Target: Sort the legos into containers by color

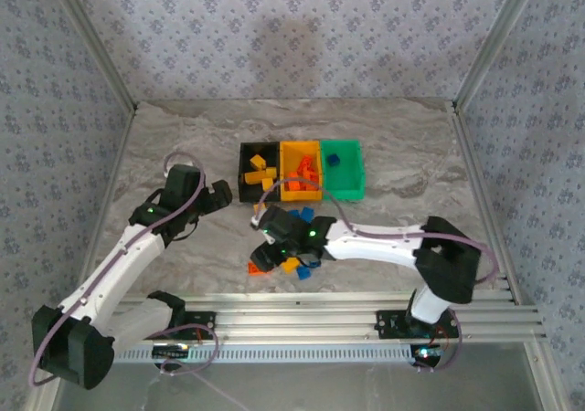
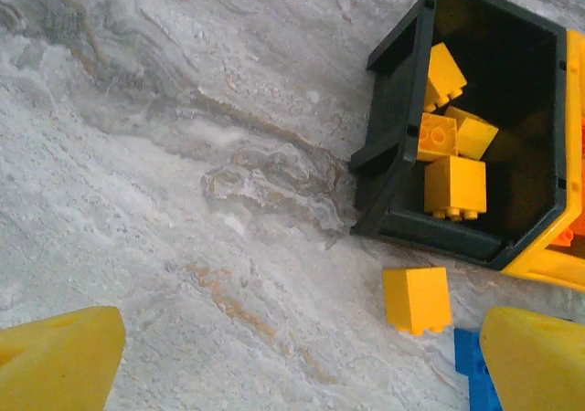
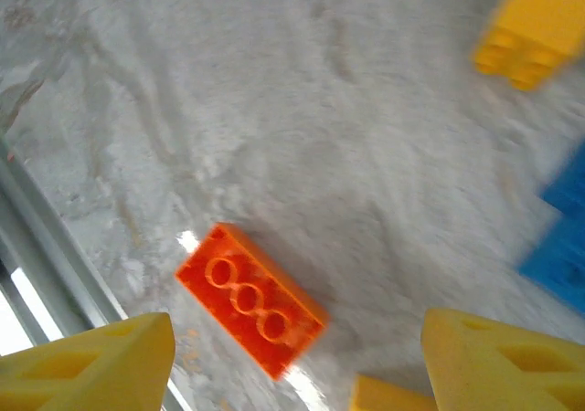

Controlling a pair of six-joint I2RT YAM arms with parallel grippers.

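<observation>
L: left gripper (image 2: 297, 365) spread wide, empty, over table (image 2: 183, 155) beside black bin (image 2: 391, 146) | BIN: four yellow bricks (image 2: 454, 185) inside, loose yellow brick (image 2: 417, 299) just outside | R: right gripper (image 3: 294, 352) parted, empty, above red-orange brick (image 3: 249, 299), underside up

Three containers (image 1: 345, 192), two arms (image 1: 375, 244), and four yellow legos (image 2: 454, 184) inside the black container (image 2: 393, 128).

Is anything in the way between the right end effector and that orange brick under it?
Nothing visible is. The orange brick lies flat on the bare table, right below the gap between the open fingers of the right end effector, with nothing on top of it.
</observation>
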